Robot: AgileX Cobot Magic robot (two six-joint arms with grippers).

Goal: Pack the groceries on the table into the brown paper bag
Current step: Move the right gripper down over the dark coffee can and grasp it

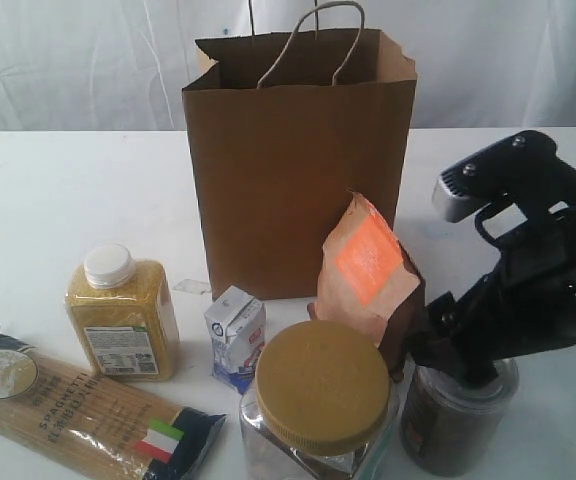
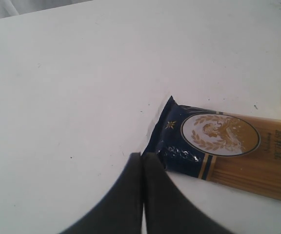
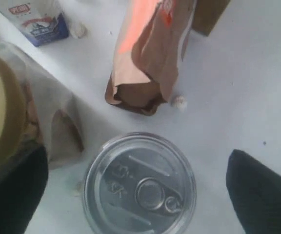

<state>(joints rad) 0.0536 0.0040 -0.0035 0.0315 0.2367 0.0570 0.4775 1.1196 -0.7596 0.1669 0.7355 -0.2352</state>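
Observation:
The tall brown paper bag stands open at the back of the table. In front of it are the brown-orange pouch, the white-blue carton, the yellow-grain bottle, the spaghetti pack, the mustard-lidded jar and the dark can. My right gripper hangs open directly above the can, one finger on each side and neither touching it. My left gripper is shut and empty, its tips well above the table and short of the spaghetti pack.
The jar stands close beside one right finger, and the pouch leans just beyond the can. A small white crumb lies by the pouch. The bag's cord handles stick up above its mouth.

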